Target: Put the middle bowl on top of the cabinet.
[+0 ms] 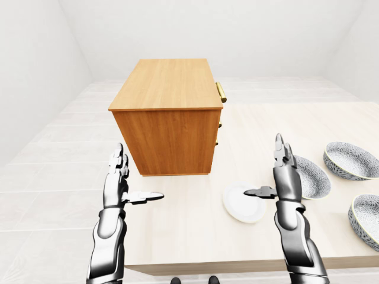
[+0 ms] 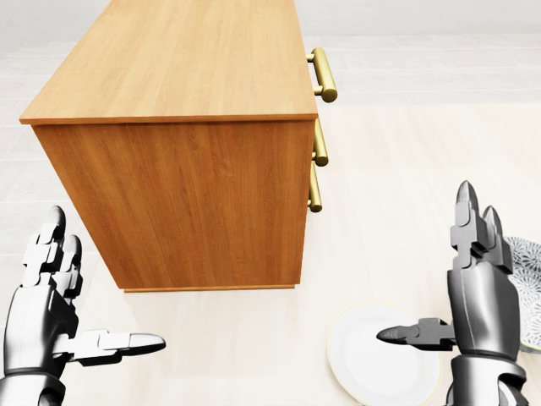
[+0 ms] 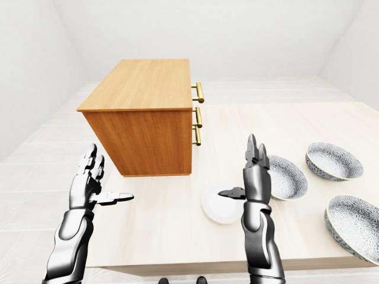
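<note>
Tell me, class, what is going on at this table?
A silver humanoid robot holds its left hand and right hand raised and open, gripping nothing. The right hand hovers by a flat white plate and the nearest of three grey patterned bowls on a pale wooden table. The brown wooden cabinet has a bare top: no bowl is up there yet.

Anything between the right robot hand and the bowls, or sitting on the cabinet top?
Nothing visible. The right robot hand hangs open just left of the nearest bowl in the right-eye view; the plate lies on its other side. No object stands on the cabinet top.
</note>
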`<state>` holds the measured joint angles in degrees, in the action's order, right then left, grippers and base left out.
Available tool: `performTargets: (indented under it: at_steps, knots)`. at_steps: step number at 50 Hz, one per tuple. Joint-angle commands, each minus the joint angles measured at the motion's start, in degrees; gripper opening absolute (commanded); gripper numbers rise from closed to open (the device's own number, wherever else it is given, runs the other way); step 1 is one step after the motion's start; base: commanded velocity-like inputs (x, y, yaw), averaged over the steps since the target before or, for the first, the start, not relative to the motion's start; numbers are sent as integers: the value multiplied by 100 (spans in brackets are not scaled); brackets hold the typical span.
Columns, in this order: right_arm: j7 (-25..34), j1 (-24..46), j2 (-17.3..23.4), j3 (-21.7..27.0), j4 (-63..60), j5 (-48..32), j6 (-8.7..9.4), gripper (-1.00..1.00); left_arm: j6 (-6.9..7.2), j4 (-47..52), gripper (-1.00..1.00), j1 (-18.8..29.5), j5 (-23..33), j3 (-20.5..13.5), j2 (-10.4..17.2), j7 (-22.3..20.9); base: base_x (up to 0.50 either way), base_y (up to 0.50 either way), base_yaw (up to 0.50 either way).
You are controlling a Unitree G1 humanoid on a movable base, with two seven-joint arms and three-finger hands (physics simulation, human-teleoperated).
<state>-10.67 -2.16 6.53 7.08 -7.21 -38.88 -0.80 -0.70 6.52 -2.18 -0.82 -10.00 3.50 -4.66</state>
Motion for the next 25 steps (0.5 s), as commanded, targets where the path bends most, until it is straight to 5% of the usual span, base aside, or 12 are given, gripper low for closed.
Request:
performTargets:
  at_steps: [1,6,25]
  knots:
    - [46,47,158,104,-56,-900,500,100,-135,-266,100,91,-93,9,53,-98,0,0,0]
    - [-34,147,289,272,-147,-1498,580,100,-283,-392,100,119,-78,11,70,-84,0,0,0]
    - [-201,372,516,301,653,-2351,580,100,-375,-508,100,165,-179,-33,123,-114,0,0,0]
